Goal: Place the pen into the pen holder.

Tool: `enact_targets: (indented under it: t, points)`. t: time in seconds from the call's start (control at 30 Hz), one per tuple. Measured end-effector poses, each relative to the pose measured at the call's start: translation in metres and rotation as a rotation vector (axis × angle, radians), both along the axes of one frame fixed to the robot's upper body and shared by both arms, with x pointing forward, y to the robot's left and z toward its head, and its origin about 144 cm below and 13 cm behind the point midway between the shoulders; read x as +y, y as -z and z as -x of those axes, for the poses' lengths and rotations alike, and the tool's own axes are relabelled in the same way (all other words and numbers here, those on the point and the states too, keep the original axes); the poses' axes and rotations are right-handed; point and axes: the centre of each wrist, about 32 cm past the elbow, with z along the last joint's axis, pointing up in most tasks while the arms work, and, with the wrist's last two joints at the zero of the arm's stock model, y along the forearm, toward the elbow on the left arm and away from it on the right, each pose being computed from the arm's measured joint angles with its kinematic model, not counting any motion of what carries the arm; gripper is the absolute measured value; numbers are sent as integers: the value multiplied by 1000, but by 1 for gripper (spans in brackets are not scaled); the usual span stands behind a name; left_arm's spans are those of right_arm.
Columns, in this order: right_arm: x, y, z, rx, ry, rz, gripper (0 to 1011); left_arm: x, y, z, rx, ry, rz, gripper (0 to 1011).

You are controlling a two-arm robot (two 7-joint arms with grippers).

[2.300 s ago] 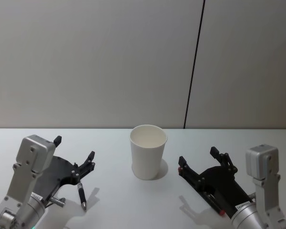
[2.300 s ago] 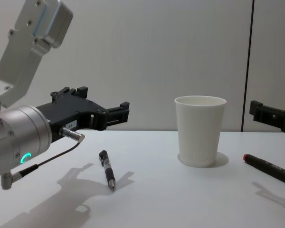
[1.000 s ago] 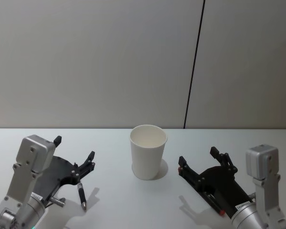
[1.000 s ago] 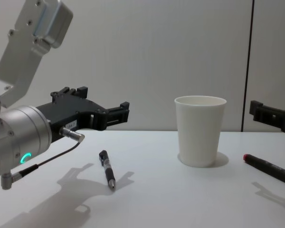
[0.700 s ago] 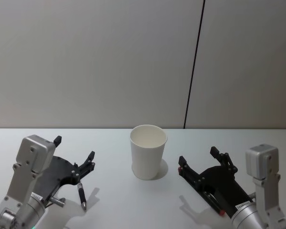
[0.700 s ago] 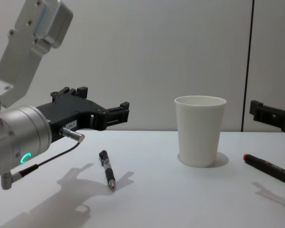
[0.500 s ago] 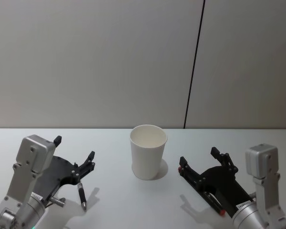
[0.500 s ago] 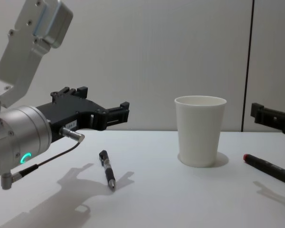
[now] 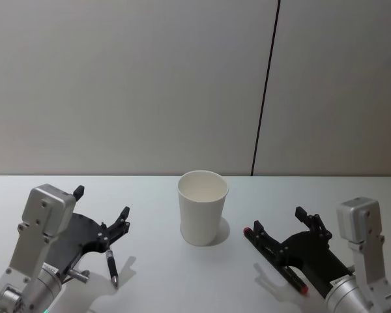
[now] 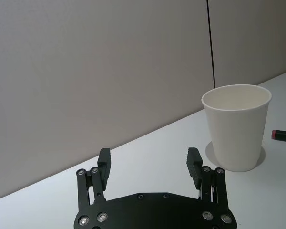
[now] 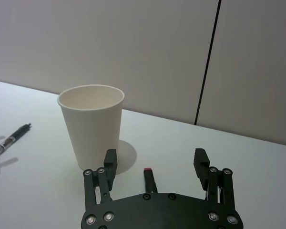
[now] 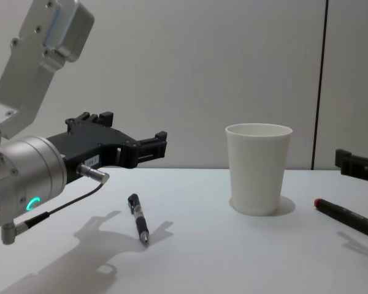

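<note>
The white paper cup (image 9: pixel 202 207) stands upright in the middle of the white table (image 9: pixel 163 280). A black pen (image 9: pixel 111 266) lies flat on the table to the cup's left, apart from it. The left gripper (image 9: pixel 102 202) hangs just above that pen with its fingers spread wide and nothing in them. A dark pen with a red end (image 12: pixel 346 217) lies right of the cup, near it. The right gripper (image 9: pixel 279 220) is over it, fingers wide apart and holding nothing. It seems not to touch the pen.
</note>
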Motion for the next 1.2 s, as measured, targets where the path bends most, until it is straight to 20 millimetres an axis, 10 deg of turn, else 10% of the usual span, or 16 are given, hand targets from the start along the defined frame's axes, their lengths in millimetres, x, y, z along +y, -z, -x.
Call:
enact_targets:
  t: [1.2]
  points:
    - [-4, -14, -8, 210, -1, 138, 1001, 0, 0, 0, 0, 0, 0, 1001]
